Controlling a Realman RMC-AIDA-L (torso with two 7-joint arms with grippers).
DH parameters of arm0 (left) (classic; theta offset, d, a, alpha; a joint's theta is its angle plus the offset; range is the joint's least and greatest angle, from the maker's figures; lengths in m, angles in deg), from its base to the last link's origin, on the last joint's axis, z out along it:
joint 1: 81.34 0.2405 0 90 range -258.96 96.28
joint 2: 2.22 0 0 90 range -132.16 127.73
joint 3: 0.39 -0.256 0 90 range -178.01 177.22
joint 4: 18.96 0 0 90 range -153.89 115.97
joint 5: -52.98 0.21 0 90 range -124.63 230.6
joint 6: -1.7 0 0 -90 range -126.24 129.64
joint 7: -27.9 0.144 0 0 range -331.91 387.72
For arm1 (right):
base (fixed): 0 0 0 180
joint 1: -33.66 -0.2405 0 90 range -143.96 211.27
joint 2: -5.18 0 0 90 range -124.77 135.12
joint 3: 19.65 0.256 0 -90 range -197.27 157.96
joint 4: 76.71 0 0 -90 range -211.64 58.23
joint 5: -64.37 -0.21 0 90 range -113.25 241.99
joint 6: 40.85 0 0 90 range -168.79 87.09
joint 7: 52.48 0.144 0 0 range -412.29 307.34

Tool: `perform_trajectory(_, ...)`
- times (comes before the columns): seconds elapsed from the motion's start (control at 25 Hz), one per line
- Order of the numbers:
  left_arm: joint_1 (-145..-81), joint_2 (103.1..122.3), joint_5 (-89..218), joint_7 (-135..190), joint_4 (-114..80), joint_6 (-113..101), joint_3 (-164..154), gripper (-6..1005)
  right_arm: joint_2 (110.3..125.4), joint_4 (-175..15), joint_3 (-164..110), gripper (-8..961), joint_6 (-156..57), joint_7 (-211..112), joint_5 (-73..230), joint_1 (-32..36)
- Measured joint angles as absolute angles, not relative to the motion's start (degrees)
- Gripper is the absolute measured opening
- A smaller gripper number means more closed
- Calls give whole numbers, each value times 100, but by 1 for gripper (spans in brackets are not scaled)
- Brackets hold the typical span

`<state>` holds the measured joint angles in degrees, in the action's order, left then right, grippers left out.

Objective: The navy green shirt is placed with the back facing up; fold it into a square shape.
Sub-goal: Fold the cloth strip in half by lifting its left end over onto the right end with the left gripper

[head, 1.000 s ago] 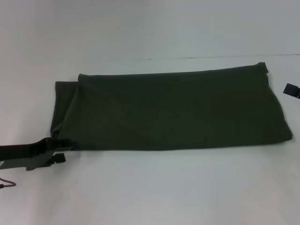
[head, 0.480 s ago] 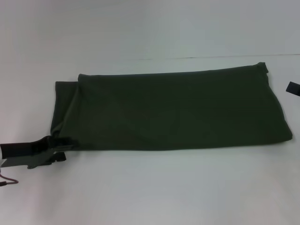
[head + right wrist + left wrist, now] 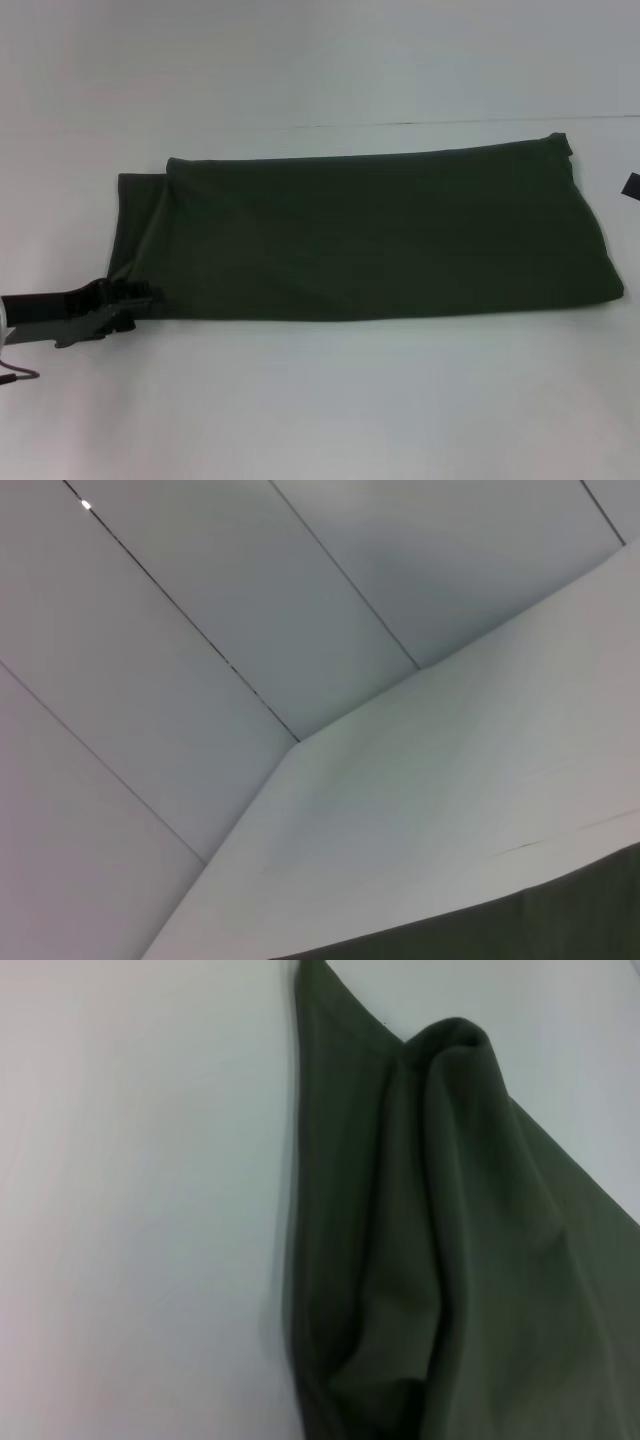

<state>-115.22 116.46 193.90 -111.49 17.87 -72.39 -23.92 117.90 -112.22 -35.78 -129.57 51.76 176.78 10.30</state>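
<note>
The navy green shirt lies flat on the white table as a long folded band, plain side up. My left gripper sits low at the shirt's near left corner, touching the edge of the cloth. The left wrist view shows the shirt close up, with a raised fold running along it beside bare table. Only a dark tip of my right gripper shows at the picture's right edge, just off the shirt's right end. A strip of the shirt crosses the right wrist view.
White table surface surrounds the shirt on all sides, wide in front of it. A thin seam runs across the table just behind the shirt. A thin cable hangs under the left arm.
The left gripper has crept slightly up toward the shirt's corner. The right gripper has drawn back to the right, almost out of the picture. The shirt has not moved.
</note>
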Motion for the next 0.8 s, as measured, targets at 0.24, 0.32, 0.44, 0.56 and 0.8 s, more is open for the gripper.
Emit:
perform_trajectory(0.24,-11565,11642,19391,-11149,1775,-7101,-2430,684,11785,-11222,-3545,913,-12986,5176,17678,1049)
perform_trajectory(0.32,-11588,11642,19381,-11149,1775,-7060,-2430,684,11785,-11221,-3541,913,-12988,5176,17678,1051)
perform_trajectory(0.44,-11646,11643,19385,-11149,1776,-7036,-2430,684,11785,-11221,-3538,913,-12989,5174,17678,1053)
perform_trajectory(0.56,-11713,11643,19392,-11143,1778,-7030,-2430,684,11785,-11221,-3538,913,-12989,5163,17678,1054)
perform_trajectory(0.8,-11843,11643,19364,-11108,1778,-6988,-2430,683,11785,-11221,-3538,913,-12989,5153,17678,1058)
